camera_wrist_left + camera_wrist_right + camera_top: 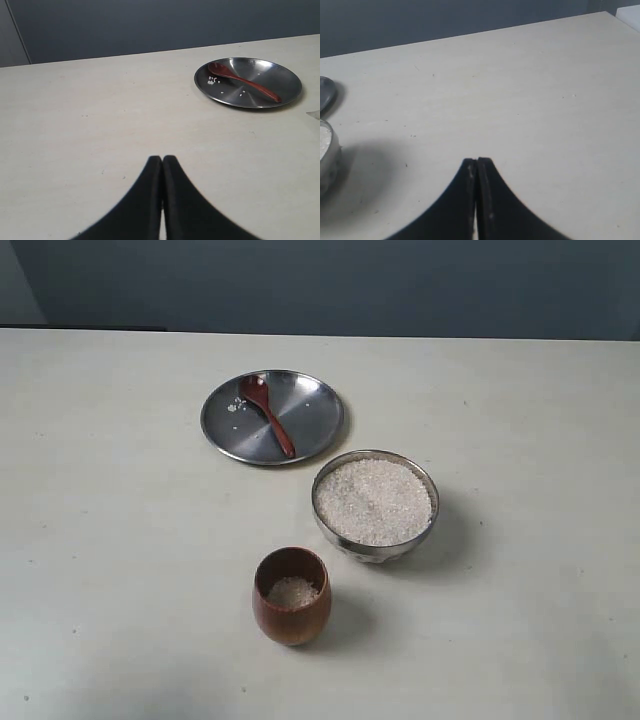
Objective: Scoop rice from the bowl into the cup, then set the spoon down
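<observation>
The steel bowl (374, 506) holds a heap of white rice (373, 500); its rim (326, 150) shows at the edge of the right wrist view. In front of it stands the wooden cup (291, 596) with some rice (292, 591) inside. The dark wooden spoon (267, 414) lies on the flat steel plate (310, 425), also seen as spoon (242, 80) on plate (285, 80) in the left wrist view. My left gripper (162, 159) is shut and empty above bare table. My right gripper (477, 161) is shut and empty too. Neither gripper shows in the exterior view.
A few loose rice grains (233, 406) lie on the plate beside the spoon's head. The pale table (120, 540) runs back to a dark wall (320, 280). The plate's edge (325, 92) shows in the right wrist view.
</observation>
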Controlling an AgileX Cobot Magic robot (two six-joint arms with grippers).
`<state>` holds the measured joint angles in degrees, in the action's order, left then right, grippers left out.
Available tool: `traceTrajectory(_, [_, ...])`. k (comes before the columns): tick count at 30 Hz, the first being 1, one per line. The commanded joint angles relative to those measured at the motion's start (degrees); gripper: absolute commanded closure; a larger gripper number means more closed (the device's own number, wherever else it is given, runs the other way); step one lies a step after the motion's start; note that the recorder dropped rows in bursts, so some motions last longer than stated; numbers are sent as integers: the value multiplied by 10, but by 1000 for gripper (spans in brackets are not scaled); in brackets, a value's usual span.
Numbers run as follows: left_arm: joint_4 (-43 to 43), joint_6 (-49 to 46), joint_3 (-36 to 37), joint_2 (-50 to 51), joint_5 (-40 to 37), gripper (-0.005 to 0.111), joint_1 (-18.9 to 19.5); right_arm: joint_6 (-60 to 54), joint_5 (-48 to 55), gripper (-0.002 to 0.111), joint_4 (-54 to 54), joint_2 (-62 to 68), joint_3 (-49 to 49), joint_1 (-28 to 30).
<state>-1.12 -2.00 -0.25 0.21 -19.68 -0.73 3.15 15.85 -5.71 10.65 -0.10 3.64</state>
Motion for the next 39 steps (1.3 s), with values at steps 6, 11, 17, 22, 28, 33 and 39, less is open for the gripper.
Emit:
traceTrajectory(6, [-1,0,2,-2,6,106,1,-14,-22,108,63,-2,1,3])
traceTrajectory(11, [-1,0,2,-2,6,106,1,-14,-22,108,71,-2,1,3])
traceTrajectory(17, [-1,0,2,-2,6,106,1,-14,-22,108,71,-2,1,3])
traceTrajectory(22, [-1,0,2,-2,6,106,1,-14,-22,108,71,-2,1,3])
traceTrajectory(28, [-1,0,2,-2,6,106,1,-16,-22,108,71,-2,1,3])
traceTrajectory(33, [-1,0,2,-2,6,106,1,-43,-22,108,71,-2,1,3])
traceTrajectory(39, [-1,0,2,-2,6,106,1,-46,-22,108,71,-2,1,3])
